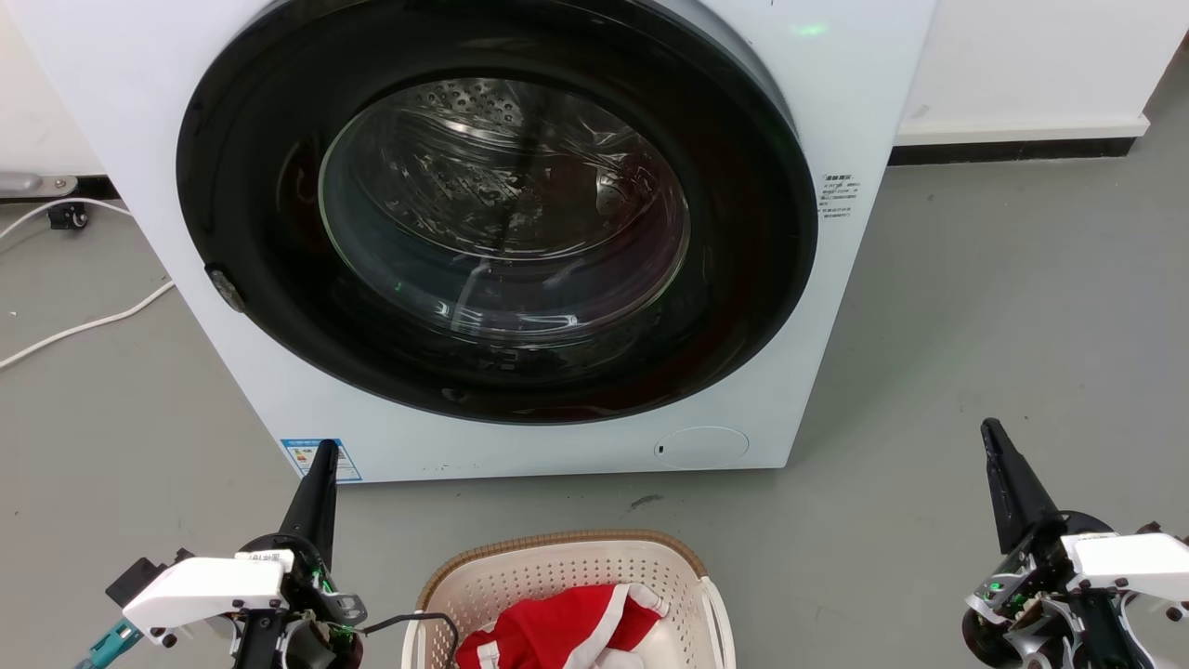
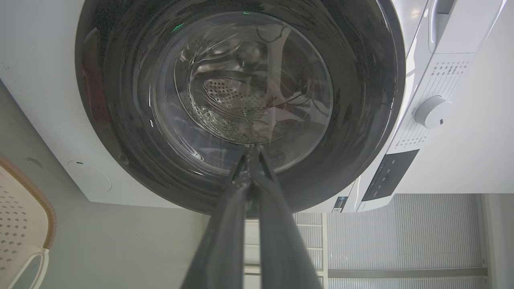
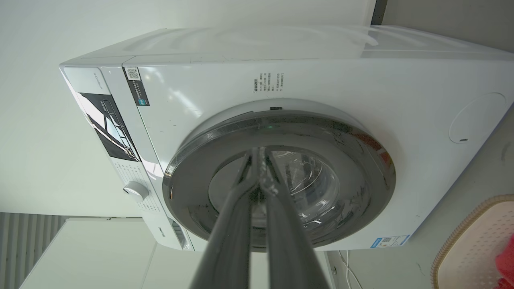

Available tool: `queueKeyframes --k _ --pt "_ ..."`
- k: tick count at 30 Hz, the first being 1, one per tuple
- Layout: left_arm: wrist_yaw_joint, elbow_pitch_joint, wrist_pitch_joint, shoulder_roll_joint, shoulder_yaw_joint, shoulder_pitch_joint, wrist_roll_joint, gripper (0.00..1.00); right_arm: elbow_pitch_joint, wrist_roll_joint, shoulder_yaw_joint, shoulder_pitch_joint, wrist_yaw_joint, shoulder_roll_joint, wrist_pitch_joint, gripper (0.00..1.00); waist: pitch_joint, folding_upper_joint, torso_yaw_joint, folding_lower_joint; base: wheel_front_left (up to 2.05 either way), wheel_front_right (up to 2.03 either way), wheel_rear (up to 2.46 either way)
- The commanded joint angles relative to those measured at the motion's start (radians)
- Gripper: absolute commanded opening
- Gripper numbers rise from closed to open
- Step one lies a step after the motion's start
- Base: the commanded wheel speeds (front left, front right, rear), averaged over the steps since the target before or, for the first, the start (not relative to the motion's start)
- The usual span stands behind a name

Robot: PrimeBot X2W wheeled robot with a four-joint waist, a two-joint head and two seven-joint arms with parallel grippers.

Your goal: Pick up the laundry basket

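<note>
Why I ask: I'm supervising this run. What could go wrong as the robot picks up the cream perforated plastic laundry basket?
1. The left gripper and right gripper are shut, apart from the cream perforated plastic laundry basket; a one-sided grab could tip it.
2. The red-and-white cloth garment inside might spill.

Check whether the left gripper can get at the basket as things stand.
Probably yes. The left gripper hangs close beside the basket, on its left, with floor between them. Its fingers are shut and point at the washer, so it must turn and open first.
</note>
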Motion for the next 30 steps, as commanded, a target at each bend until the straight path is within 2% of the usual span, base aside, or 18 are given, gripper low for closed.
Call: queueKeyframes --k 1,21,22,30 --pt "-0.002 0.0 0.002 -0.001 0.002 -0.008 -0.002 0.0 0.001 -0.006 -0.002 -0.011 0.0 0.004 0.002 0.0 0.0 0.0 0.0 0.0 0.0 0.0 0.0" --pt "-0.002 0.0 0.002 -0.001 0.002 -0.008 -0.002 0.0 0.001 -0.007 -0.003 -0.011 0.0 0.004 0.002 0.0 0.0 0.0 0.0 0.0 0.0 0.0 0.0" --pt "0.0 0.003 -0.001 0.0 -0.001 0.002 0.0 1.0 0.003 0.0 -0.001 0.002 0.0 0.001 0.001 1.0 0.0 0.0 0.0 0.0 0.0 0.0 0.0" --pt "0.0 0.002 -0.031 -0.002 -0.008 0.024 0.04 1.0 0.013 -0.037 0.004 0.025 0.0 0.004 -0.029 1.0 0.001 0.0 0.0 0.0001 0.0 0.0 0.0"
